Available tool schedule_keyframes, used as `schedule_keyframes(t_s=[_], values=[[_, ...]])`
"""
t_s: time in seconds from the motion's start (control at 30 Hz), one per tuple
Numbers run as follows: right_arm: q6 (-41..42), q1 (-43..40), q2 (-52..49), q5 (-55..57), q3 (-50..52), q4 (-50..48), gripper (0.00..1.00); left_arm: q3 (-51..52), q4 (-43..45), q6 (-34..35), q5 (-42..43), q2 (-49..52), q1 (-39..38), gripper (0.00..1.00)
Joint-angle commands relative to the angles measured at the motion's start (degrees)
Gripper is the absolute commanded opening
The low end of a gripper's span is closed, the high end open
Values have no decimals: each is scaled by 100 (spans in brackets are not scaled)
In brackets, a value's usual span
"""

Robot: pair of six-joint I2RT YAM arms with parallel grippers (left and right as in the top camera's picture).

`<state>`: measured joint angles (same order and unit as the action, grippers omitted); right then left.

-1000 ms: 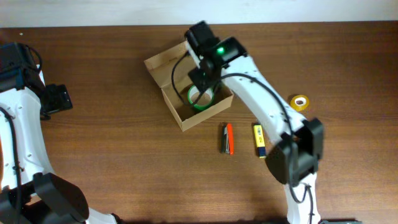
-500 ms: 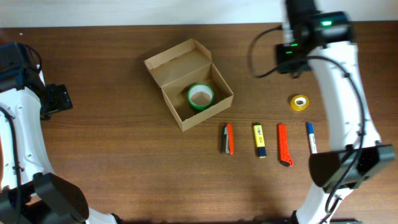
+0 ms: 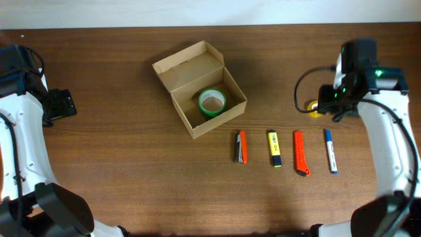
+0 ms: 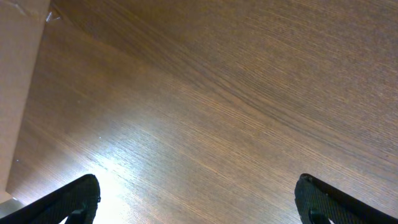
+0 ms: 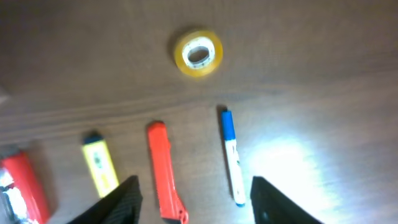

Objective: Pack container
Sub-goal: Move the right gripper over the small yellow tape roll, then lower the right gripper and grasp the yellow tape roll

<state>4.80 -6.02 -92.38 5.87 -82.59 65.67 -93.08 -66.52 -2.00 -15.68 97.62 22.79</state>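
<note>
- The right end effector hangs above the surface with its two fingers set moderately apart and nothing between them.
- Nearest to it, just ahead of the gap between the fingers, lie an orange utility knife towards the left finger and a blue marker towards the right finger. They lie roughly parallel and do not touch.
- A little outside the left finger lies a yellow highlighter. Farther out on that side, at the edge of the wrist view, is a red-orange stapler.
- Farther ahead, past the tips of the knife and marker, a yellow tape roll lies flat on the wood. From overhead the arm partly hides it.
- Farthest from this end effector, well beyond the red-orange stapler on the left-finger side, stands the container. It is open with its flap lid folded back, and a green tape roll lies flat inside it.
- The left end effector is spread wide and empty over bare wood grain, well apart from the container and from every loose item.
</note>
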Motion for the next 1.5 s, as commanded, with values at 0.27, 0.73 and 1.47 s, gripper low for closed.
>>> schedule_keyframes(t_s=[0.27,0.73,1.47], values=[[0,-649,-791,-420,697,-981,68,37,13,-87,26,-87,-13,100],[-7,-640,-2669,-409,-1246,-881,67,37,13,-87,26,-87,-13,100],[2,-826,-3091,-221,-1661,-861,71,37,13,-87,26,-87,-13,100]])
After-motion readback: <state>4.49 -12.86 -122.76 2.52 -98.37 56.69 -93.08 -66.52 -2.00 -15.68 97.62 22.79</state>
